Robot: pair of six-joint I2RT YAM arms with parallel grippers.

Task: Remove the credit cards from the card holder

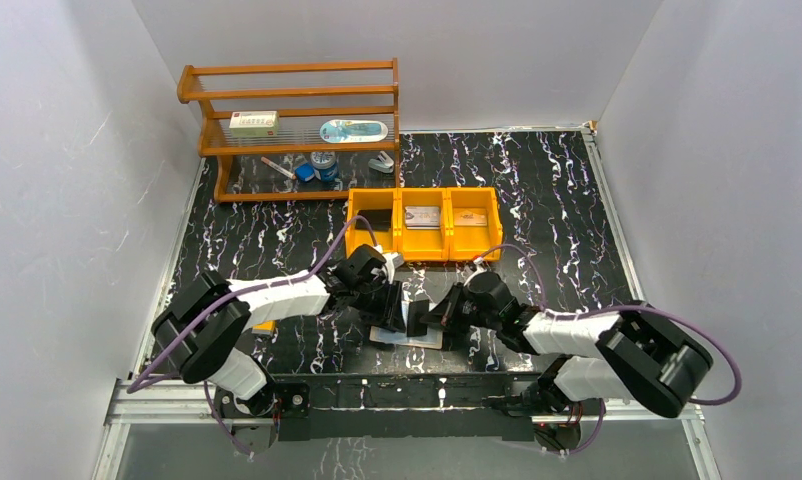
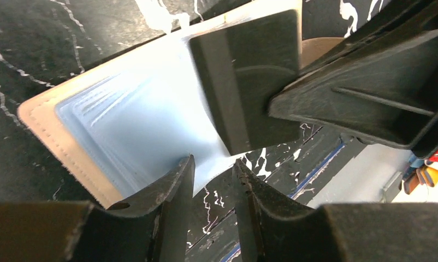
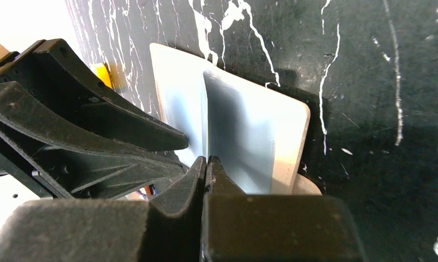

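Note:
The tan card holder lies open near the table's front edge, its bluish clear sleeve facing up. My right gripper is shut on a dark credit card that stands on edge above the sleeve. The right wrist view shows this card edge-on between the closed fingertips of my right gripper, with the holder's tan border behind. My left gripper is open over the holder's near edge, one finger resting on the sleeve. Other credit cards lie in the tray: black, grey-silver, brownish.
An orange three-compartment tray stands just beyond the arms. A wooden shelf rack with small items stands at the back left. White walls close in both sides. Both arms crowd together over the holder.

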